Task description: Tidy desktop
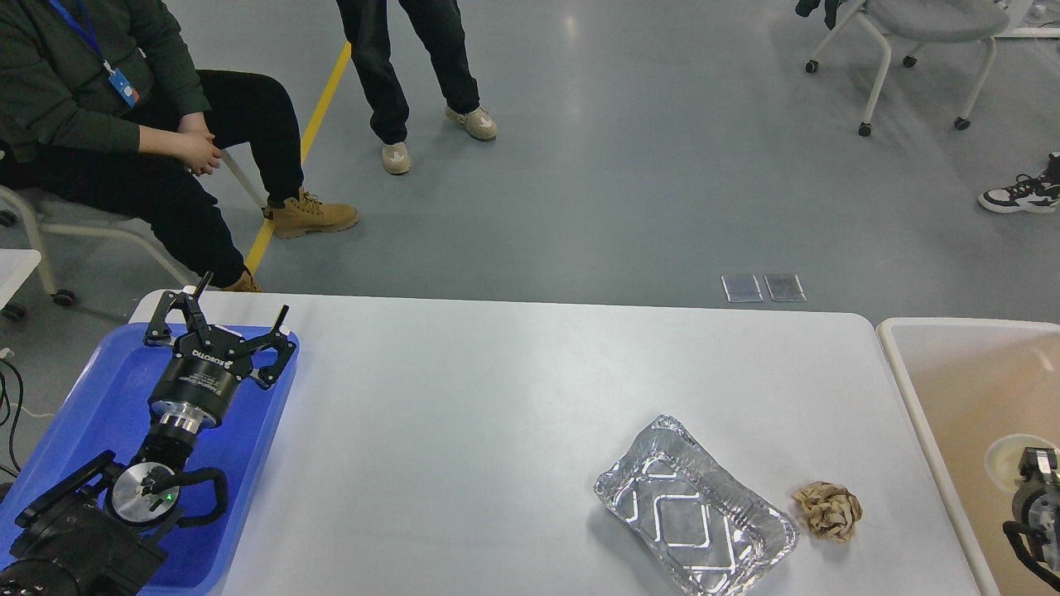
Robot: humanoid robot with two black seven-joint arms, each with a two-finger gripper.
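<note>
Left gripper (240,308) open and empty over blue tray (99,397); foil container (694,517) and crumpled paper ball (827,511) sit far right on desktop (497,389), right gripper (1031,505) state unclear—probably next pick.

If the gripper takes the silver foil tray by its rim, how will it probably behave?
The shiny, thin-walled aluminium foil tray is empty, so it is probably very light and may slide on the smooth white-grey desktop when pushed. Its creased rim suggests it would bend or dent under a firm pinch.

head view, high, angled down over desktop (513,397)
</note>
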